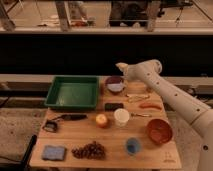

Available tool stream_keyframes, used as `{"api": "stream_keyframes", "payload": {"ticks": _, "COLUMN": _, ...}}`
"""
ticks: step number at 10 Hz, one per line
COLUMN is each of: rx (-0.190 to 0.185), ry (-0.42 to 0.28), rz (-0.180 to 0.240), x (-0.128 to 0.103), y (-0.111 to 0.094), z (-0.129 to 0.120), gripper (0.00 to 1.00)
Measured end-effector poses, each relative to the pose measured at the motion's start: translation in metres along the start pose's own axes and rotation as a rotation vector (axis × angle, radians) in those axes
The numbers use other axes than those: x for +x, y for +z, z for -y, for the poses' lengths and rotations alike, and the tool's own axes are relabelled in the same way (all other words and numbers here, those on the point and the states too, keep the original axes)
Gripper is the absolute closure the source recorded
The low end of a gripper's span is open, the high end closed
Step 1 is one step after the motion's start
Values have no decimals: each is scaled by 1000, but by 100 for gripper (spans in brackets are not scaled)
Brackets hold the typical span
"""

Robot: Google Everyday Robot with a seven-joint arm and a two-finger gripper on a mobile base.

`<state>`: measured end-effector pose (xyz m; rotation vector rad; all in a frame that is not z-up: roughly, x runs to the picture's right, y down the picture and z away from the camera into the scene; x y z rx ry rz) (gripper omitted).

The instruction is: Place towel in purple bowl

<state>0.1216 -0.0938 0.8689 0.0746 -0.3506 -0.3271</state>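
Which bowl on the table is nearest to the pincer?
The purple bowl, beside the green tray; the pincer hangs just above its far rim. The reddish-brown bowl sits much farther off, beside the blue cup.
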Motion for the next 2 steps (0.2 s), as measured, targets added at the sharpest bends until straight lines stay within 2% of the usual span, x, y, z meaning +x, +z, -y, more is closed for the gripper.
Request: {"api": "stream_keyframes", "payload": {"ticks": 2, "rx": -1, "ry": 0, "rz": 9, "x": 5, "y": 3, "z": -8, "gripper": 20}}
